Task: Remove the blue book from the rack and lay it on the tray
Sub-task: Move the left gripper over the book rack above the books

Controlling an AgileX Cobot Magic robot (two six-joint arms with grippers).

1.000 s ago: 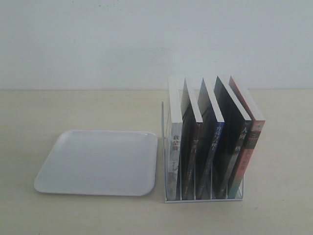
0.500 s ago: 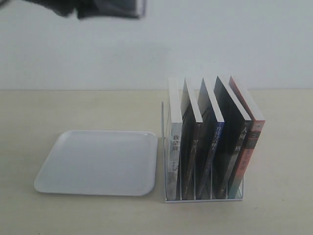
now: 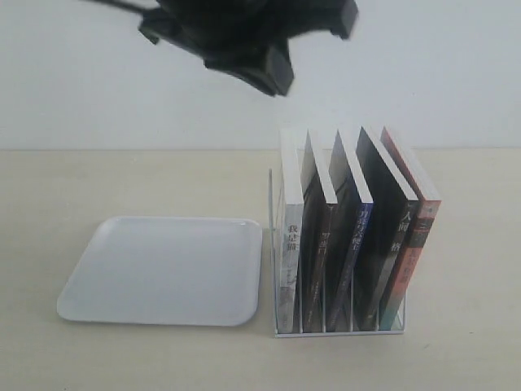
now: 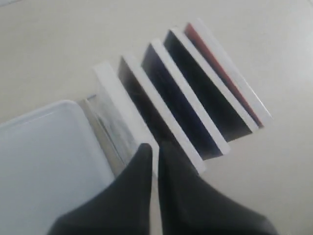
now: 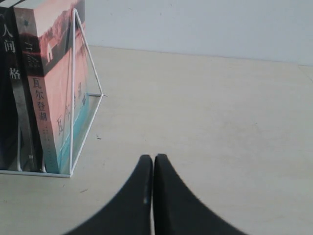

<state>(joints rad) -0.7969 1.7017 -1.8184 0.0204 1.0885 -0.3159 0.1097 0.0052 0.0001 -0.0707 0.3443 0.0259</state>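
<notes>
The white rack [image 3: 338, 330] stands right of centre with several upright books. The blue book [image 3: 359, 240] is in its middle slot, blue spine toward the camera, and from above it shows as a dark blue cover [image 4: 178, 100]. The white tray [image 3: 163, 269] lies flat just left of the rack and holds nothing. My left gripper [image 3: 275, 75] hangs high above the rack's left end, blurred; its jaws [image 4: 155, 147] are shut and hold nothing. My right gripper [image 5: 153, 157] is shut over bare table beside the rack's right end [image 5: 73, 88].
A white-spined book [image 3: 289, 244] fills the slot nearest the tray. Black-spined books [image 3: 391, 252] flank the blue one, and a red-spined book [image 5: 49, 98] is outermost on the right. A plain white wall rises behind the beige table [image 3: 464, 326].
The left arm has come into the exterior view from the top left and moved right and down, from outside the frame to above the rack. Books, rack and tray are unmoved.
</notes>
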